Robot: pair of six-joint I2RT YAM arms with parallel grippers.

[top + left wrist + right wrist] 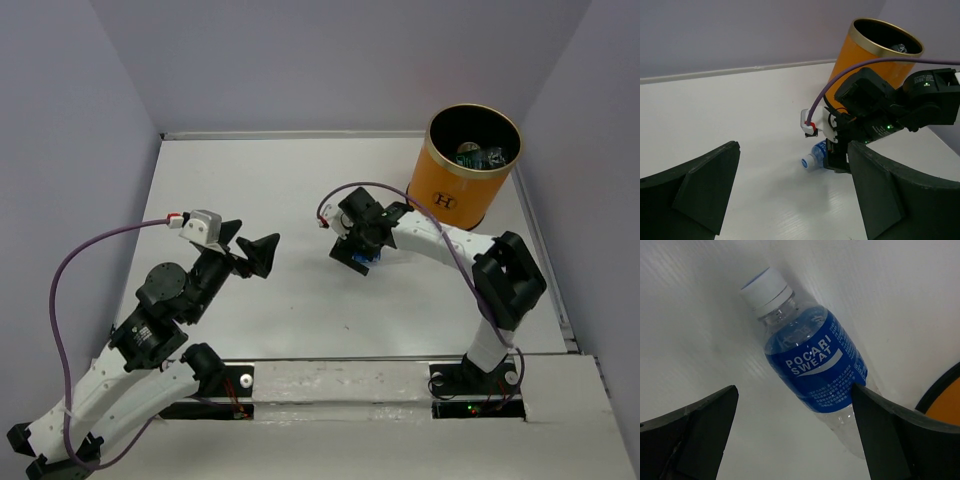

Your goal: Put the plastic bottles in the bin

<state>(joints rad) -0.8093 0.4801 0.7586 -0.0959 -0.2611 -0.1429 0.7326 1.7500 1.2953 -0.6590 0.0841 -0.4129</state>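
Observation:
One plastic bottle (810, 362) with a blue label and white cap lies on its side on the white table. My right gripper (795, 412) hovers over it, open, its right finger (900, 435) close against the bottle's lower end. From above, the right gripper (359, 253) covers most of this bottle (369, 261). The left wrist view shows the bottle's cap end (812, 157) poking out from under the right arm. The orange bin (455, 185) stands at the back right with bottles (482, 155) inside. My left gripper (252, 243) is open and empty, left of the bottle.
Grey walls close the table in at the back and on both sides. The bin (855, 62) stands right behind the right arm (890, 107). A purple cable (840, 75) loops over that arm's wrist. An orange and black edge of the bin (946, 402) shows in the right wrist view.

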